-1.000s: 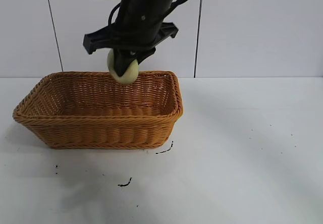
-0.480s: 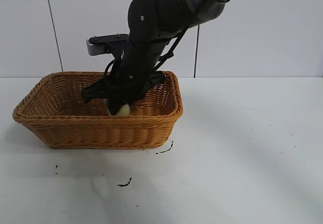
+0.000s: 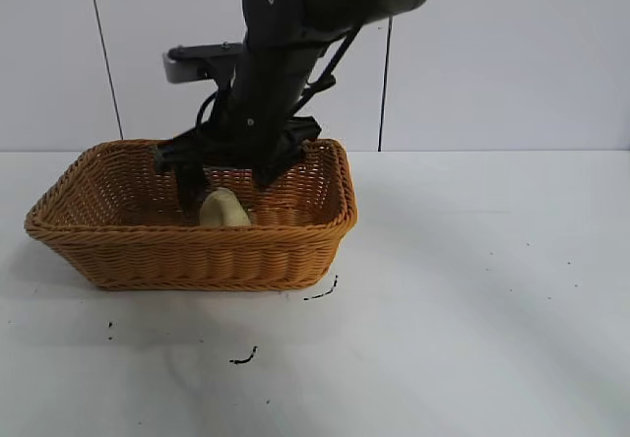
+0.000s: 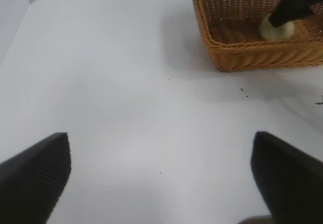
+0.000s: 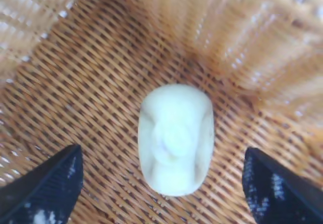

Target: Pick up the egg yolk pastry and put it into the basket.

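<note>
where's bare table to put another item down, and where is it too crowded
Free: the white table right of the basket, and the strip in front of it, which has a few dark specks. Crowded: inside the basket, where the egg yolk pastry lies under the open right gripper.

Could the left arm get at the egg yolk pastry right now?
Probably not cleanly. The egg yolk pastry lies inside the basket with the open right gripper directly over it, blocking the way in. The left gripper is far off, over bare table.
</note>
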`<state>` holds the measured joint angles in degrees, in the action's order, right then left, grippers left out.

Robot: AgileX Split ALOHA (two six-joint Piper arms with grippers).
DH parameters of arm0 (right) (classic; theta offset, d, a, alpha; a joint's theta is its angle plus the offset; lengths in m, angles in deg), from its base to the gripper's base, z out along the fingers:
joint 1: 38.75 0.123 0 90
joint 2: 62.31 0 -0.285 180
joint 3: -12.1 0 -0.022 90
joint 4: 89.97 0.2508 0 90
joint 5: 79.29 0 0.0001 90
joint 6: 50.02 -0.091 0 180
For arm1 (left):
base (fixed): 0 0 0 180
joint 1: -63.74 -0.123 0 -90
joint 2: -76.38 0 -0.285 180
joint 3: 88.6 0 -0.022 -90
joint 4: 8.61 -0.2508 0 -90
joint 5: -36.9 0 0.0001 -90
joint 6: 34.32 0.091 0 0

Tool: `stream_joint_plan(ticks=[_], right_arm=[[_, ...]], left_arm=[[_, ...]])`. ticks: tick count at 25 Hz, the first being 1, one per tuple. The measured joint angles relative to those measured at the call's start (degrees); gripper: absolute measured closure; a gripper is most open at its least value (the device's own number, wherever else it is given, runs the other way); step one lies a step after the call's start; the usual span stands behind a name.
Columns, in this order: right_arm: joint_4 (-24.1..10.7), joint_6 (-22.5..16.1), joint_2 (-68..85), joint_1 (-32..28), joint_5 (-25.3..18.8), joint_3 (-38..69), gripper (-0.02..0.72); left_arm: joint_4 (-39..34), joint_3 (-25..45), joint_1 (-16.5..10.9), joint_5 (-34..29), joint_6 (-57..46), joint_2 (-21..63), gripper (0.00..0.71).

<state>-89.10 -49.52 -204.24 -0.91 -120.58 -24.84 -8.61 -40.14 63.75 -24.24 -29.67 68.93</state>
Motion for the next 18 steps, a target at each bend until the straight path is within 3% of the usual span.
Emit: stream_joint_plan(ticks=[6, 13, 18], right_arm=[[-0.2, 0.0, 0.5, 0.0, -11.7, -12.1, 0.080], [-4.3, -3.3, 0.6, -2.0, -15.3, -13.9, 0.080], [-5.0, -3.9, 0.6, -9.7, -17.5, -13.9, 0.080]], left_arm=[[0.0, 0.0, 0.0, 0.0, 0.0, 0.0, 0.014], [0.0, 0.0, 0.0, 0.0, 0.0, 0.0, 0.014], [0.0, 0.0, 0.0, 0.0, 0.0, 0.0, 0.014]])
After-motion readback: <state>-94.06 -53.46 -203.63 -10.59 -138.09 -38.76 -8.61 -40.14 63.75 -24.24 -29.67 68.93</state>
